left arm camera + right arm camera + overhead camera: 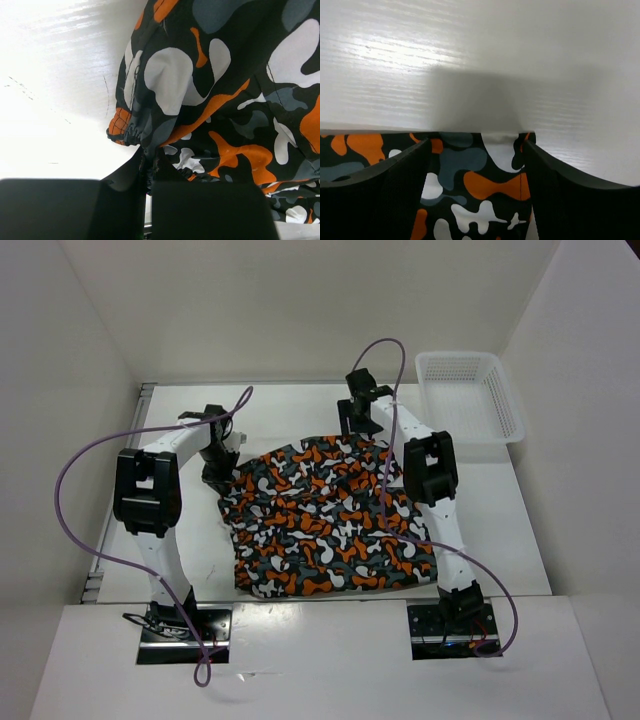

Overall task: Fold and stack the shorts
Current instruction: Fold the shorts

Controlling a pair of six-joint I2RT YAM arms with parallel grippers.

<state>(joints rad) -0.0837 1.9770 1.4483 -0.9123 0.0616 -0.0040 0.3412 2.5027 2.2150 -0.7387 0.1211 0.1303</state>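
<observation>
The shorts, printed in orange, black, grey and white camouflage blotches, lie spread across the middle of the white table. My left gripper is at their left edge. In the left wrist view it is shut on a bunched bit of the gathered hem of the shorts. My right gripper is at the far edge of the cloth. Its jaws stand wide open over the flat hem of the shorts, with nothing pinched between the fingers.
A white plastic mesh basket stands at the back right of the table. White walls close in the table on the left, right and back. Purple cables loop from both arms.
</observation>
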